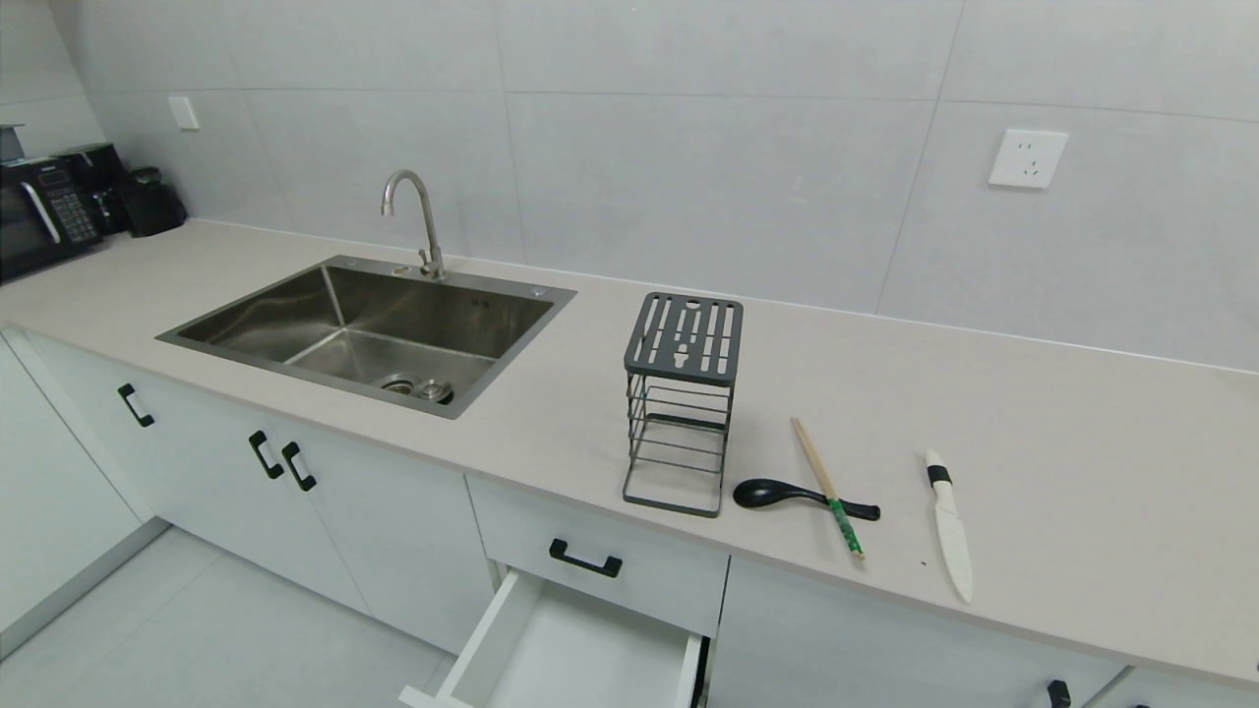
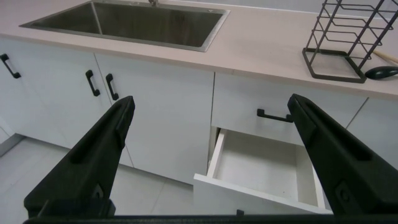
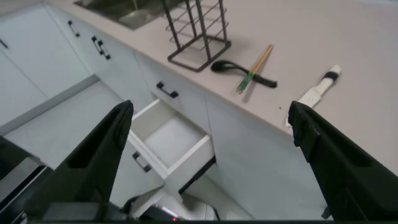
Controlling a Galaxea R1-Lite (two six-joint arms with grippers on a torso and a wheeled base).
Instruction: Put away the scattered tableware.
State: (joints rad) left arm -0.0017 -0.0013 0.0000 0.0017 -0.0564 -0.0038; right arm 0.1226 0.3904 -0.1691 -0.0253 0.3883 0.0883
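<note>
Head view: spotting spoon (image 1: pixel 787 492), chopsticks (image 1: pixel 816 464) and knife (image 1: pixel 949 526) lying on tabletop (image 1: pixel 1033 442), right of rack (image 1: pixel 682 403). Holding left fingers (image 2: pixel 106 143) and right fingers (image 3: pixel 99 155) spread wide, gripping nothing. Judging everything light, stiff, slick; favouring handles.

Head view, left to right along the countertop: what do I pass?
Microwave → sink → dark slotted rack → black spoon, chopsticks lying across its handle → white knife.
</note>
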